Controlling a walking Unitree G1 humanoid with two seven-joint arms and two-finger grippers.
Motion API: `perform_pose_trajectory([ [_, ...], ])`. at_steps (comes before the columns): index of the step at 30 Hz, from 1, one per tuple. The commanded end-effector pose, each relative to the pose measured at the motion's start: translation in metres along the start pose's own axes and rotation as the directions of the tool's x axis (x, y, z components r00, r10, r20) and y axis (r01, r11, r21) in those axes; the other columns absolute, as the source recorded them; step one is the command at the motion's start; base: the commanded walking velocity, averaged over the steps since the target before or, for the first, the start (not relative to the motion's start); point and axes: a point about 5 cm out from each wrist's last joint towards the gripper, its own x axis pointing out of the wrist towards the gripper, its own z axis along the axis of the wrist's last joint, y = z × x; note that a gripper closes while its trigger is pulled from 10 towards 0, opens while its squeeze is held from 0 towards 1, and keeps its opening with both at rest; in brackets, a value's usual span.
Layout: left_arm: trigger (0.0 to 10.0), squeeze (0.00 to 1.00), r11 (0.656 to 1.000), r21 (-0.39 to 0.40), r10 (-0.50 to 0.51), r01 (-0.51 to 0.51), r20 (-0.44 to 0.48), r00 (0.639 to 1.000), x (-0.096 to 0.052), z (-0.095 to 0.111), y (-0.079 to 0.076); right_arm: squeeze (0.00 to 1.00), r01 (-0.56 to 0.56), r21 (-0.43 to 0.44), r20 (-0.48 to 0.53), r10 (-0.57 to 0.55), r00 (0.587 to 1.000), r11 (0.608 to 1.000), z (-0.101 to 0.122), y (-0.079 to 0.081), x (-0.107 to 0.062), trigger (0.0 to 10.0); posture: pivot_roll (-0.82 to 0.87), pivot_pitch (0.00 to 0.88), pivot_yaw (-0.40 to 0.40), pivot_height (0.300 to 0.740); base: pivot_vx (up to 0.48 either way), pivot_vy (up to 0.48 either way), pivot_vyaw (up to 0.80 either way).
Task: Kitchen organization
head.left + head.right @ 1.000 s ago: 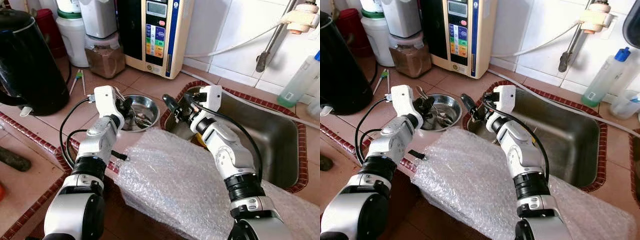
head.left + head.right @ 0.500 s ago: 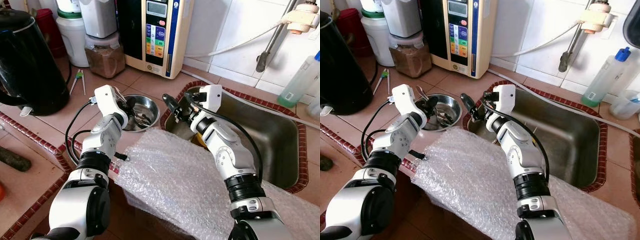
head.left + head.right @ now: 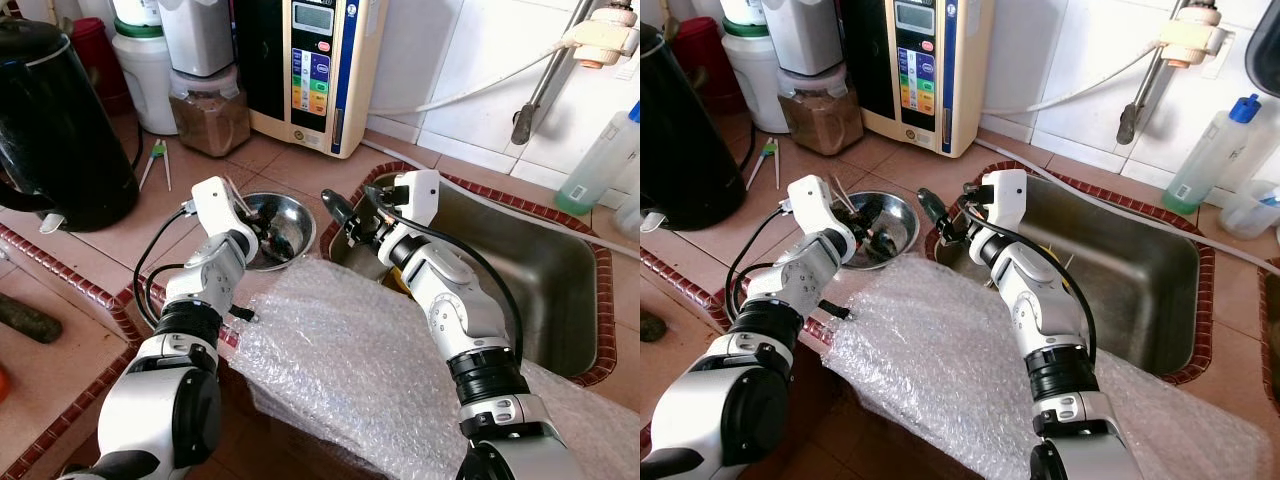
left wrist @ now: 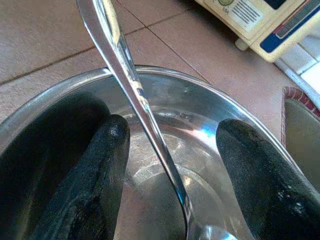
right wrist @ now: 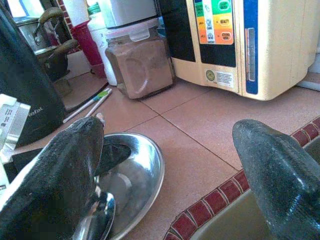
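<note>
A steel bowl (image 3: 296,226) sits on the tiled counter just left of the sink (image 3: 540,270). A spoon (image 4: 131,89) lies in it, with its handle over the rim. My left gripper (image 3: 262,216) reaches down into the bowl. It is open, and its fingers (image 4: 98,170) stand on either side of the spoon handle without closing on it. My right gripper (image 3: 344,214) hovers open and empty above the sink's left rim, facing the bowl (image 5: 142,172). Its near finger (image 5: 55,172) partly hides the bowl.
A sheet of bubble wrap (image 3: 370,370) drapes over the counter's front edge under both arms. A black kettle (image 3: 55,120) stands at far left. A jar of brown powder (image 3: 210,112), a water purifier (image 3: 305,70) and a plastic bottle (image 3: 600,160) line the back.
My left gripper has pushed a little further into the bowl. My right gripper has edged slightly left toward the bowl.
</note>
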Motion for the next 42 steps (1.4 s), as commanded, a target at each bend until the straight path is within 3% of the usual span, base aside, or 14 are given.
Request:
perform_pose_trajectory([
  [1, 0.0, 0.0, 1.0, -0.01, 0.016, -0.017, -0.07, 0.997, -0.001, -0.016, 0.007, 0.0, 0.0, -0.011, 0.014, 0.0, 1.0, 1.0, 0.002, 0.0, -0.002, 10.0, -0.04, 0.015, -0.032, 0.74, 0.0, 0.0, 0.0],
  [22, 0.0, 0.0, 0.999, 0.003, 0.035, -0.035, -0.032, 0.999, -0.003, -0.01, 0.017, 0.0, 0.008, -0.011, 0.006, -0.008, 1.0, 1.0, 0.002, -0.002, -0.001, 10.0, -0.04, 0.021, -0.042, 0.74, 0.0, 0.0, 0.0],
  [42, 0.0, 0.0, 0.999, -0.014, -0.038, 0.039, 0.026, 0.999, -0.003, -0.004, 0.011, 0.0, 0.02, -0.012, 0.003, -0.02, 1.0, 1.0, 0.002, -0.003, -0.001, 10.0, -0.04, 0.023, -0.041, 0.74, 0.0, 0.0, 0.0],
])
